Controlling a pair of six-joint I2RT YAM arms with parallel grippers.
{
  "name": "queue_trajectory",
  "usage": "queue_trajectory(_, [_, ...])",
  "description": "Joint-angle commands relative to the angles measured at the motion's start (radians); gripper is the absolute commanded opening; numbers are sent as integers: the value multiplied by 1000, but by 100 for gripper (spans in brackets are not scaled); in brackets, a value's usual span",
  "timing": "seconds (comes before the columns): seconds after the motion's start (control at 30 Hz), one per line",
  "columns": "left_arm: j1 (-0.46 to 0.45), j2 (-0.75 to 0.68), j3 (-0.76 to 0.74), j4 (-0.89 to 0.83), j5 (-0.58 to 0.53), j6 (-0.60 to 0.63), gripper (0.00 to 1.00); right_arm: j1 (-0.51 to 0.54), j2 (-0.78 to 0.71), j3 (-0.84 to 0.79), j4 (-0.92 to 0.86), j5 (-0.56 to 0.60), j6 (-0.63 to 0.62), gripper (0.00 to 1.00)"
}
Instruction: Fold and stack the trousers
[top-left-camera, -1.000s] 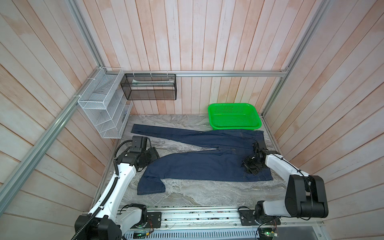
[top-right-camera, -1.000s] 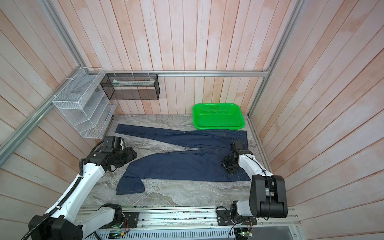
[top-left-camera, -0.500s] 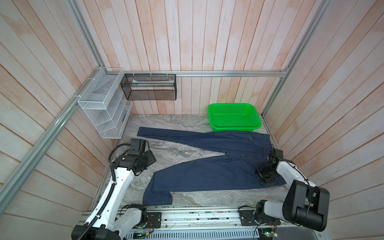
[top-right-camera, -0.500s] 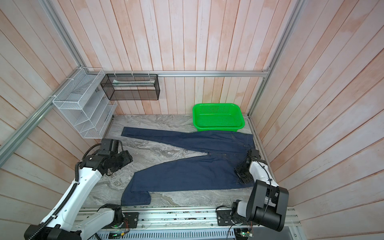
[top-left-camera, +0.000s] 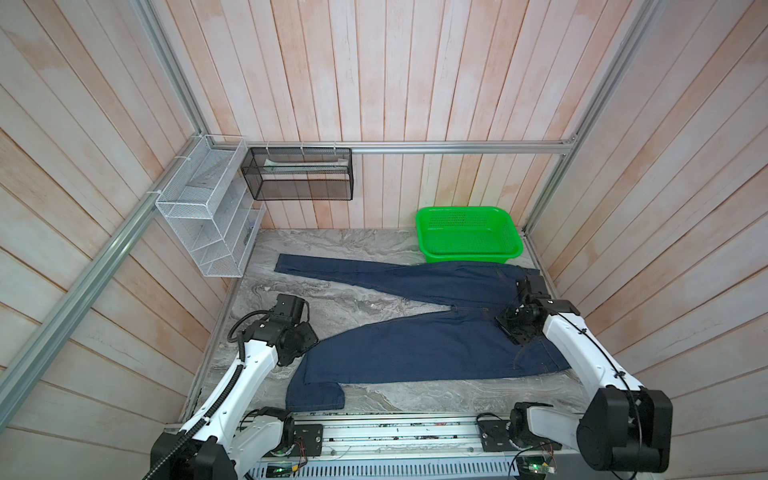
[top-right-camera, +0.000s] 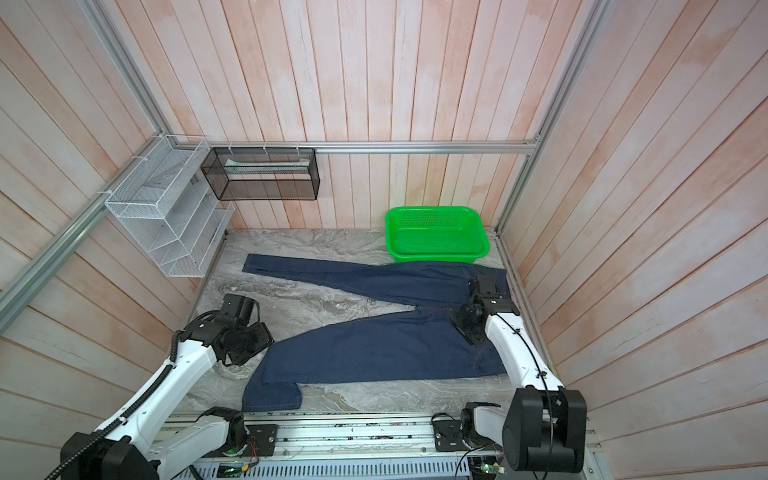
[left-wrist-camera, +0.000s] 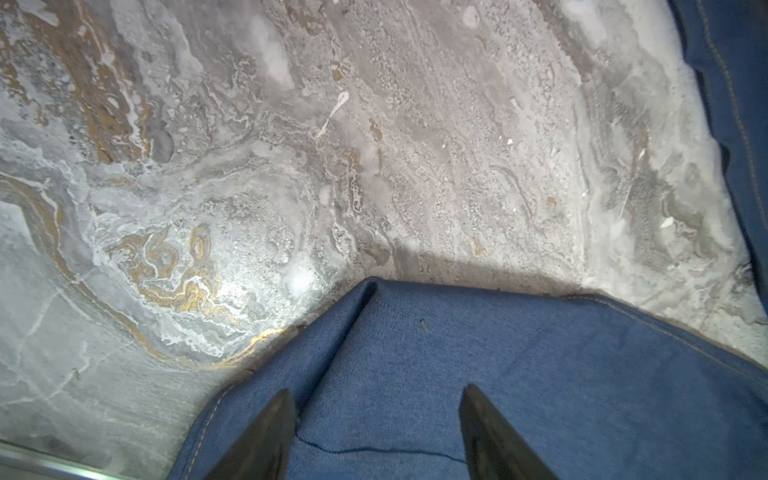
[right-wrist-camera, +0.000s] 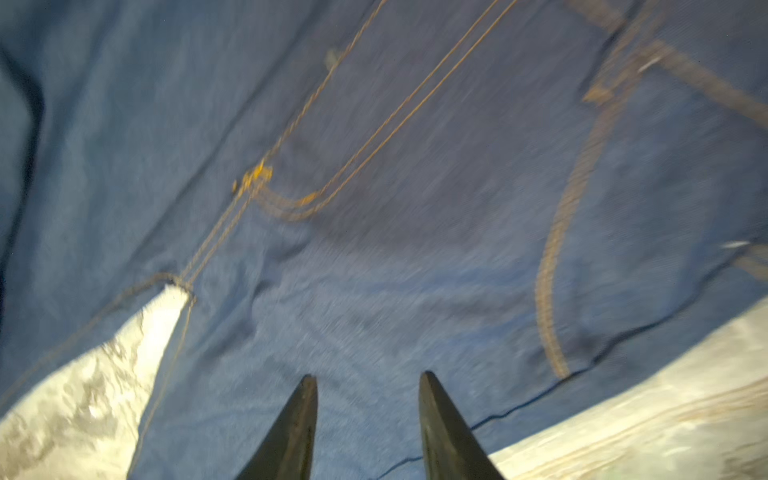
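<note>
Green plastic basket at back right corner, white wire shelf, black mesh tray, marble tabletop, plank walls

Trousers: one pair. Green basket: one. White wire rack: one. Black mesh shelf: one.

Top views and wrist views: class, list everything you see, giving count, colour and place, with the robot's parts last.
trousers: one, dark navy, spread on the table, legs pointing left
basket: one, green, back right corner of the table
wire rack: one, white, on the left wall
mesh bin: one, black, hung on the back rail
table: one, grey marble
left claw: one, black, open over the near trouser leg
right claw: one, black, open over the waist end
</note>
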Motion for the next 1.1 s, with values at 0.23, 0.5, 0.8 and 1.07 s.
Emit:
queue_trajectory(0.23, [-18, -20, -32, -88, -126, -163, 67, 142, 196, -142, 175, -47, 41, 30])
queue_trajectory(0.5, [-18, -16, -25, -128, -128, -167, 68, -148, 294, -224, 238, 4, -132, 28])
queue_trajectory(0.8, [-79, 79, -72, -49, -35, -164, 66, -274, 270, -206, 243, 1, -177, 29])
queue_trajectory(1.07, [-274, 138, -125, -16, 26, -270, 60, -274, 237, -207, 232, -16, -179, 29])
